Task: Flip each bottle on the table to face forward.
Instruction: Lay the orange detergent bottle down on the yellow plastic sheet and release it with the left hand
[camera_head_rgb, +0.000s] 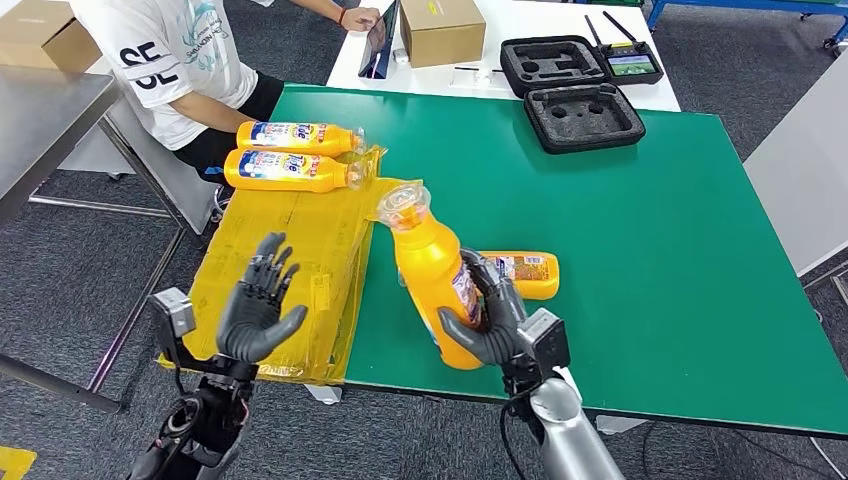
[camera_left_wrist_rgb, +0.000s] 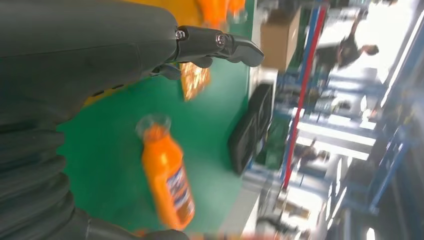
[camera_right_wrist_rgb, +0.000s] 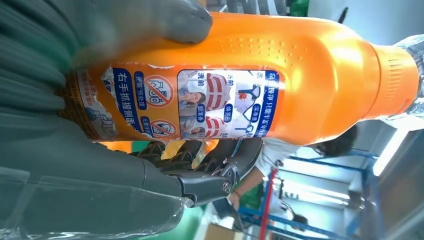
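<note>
My right hand grips an orange bottle by its lower body and holds it tilted above the green table, clear cap up and to the left. Up close, the held bottle shows its back label between my right hand's thumb and fingers. A second orange bottle lies on the table behind it. Two more bottles lie side by side on the yellow sheet, labels up. My left hand hovers over that sheet, fingers spread, holding nothing. The left wrist view shows the second bottle.
A seated person in a white shirt is at the far left corner. Two black foam cases, a controller, a cardboard box and a tablet lie at the back. A steel table stands left.
</note>
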